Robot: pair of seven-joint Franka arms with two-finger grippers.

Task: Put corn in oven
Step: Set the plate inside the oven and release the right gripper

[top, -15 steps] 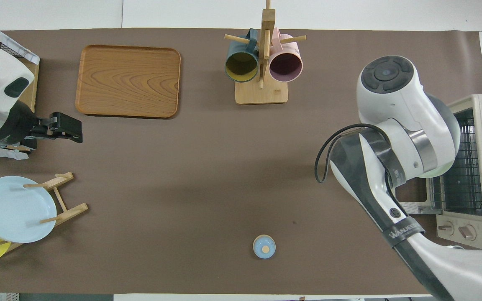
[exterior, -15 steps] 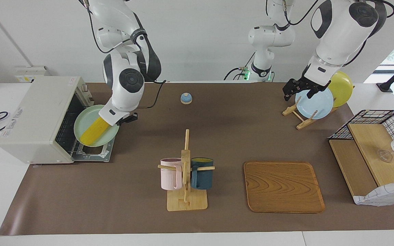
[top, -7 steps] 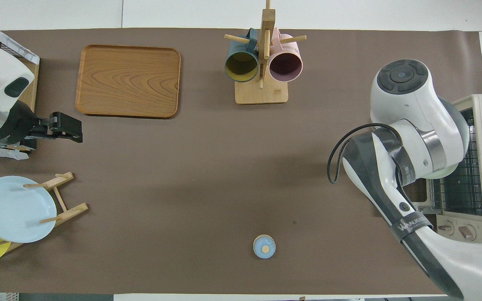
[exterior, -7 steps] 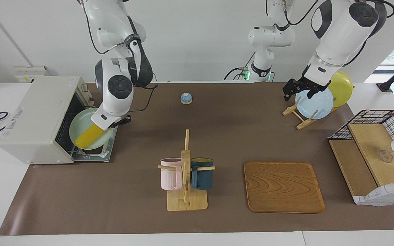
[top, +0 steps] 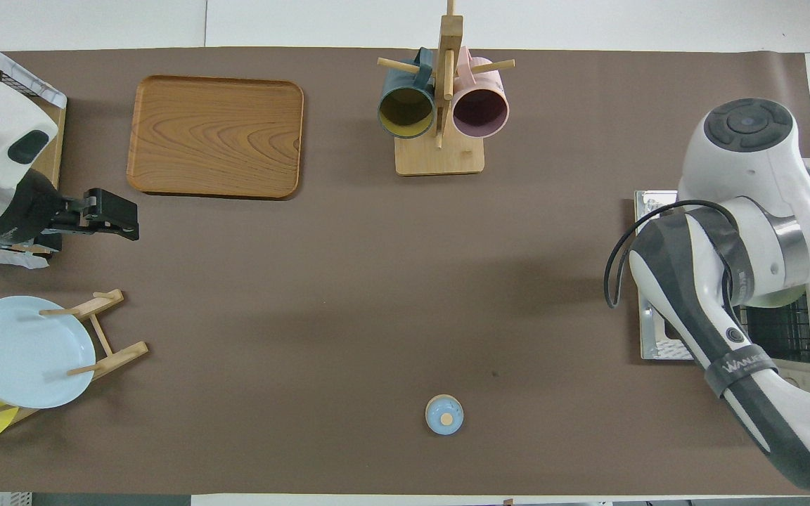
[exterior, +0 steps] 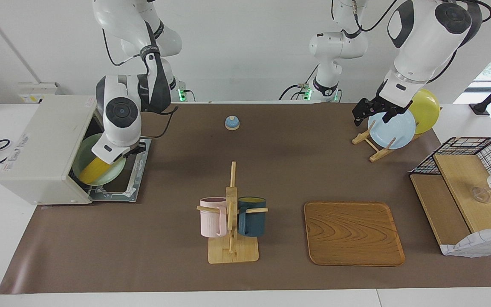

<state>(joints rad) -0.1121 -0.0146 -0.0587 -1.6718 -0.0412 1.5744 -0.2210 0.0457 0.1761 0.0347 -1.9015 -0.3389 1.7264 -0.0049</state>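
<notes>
At oven mouth, facing: corn visible | overhead: arm-hidden

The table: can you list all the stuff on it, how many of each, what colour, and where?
oven: 1, off-white, door down, right arm's end of the table
green plate: 1, pale green, going in at the oven's mouth
corn: 1, yellow, on the green plate
bell: 1, blue, near the robots
mug rack: 1, wood, mid-table
mugs: 2, pink and dark blue, on the mug rack
tray: 1, wood, beside the mug rack
plate stand: 1, wood, left arm's end
plates: 2, light blue and yellow, on the plate stand
wire basket: 1, black, left arm's end
right gripper: shut, holding the green plate's edge
left gripper: open, waiting over the plate stand
</notes>
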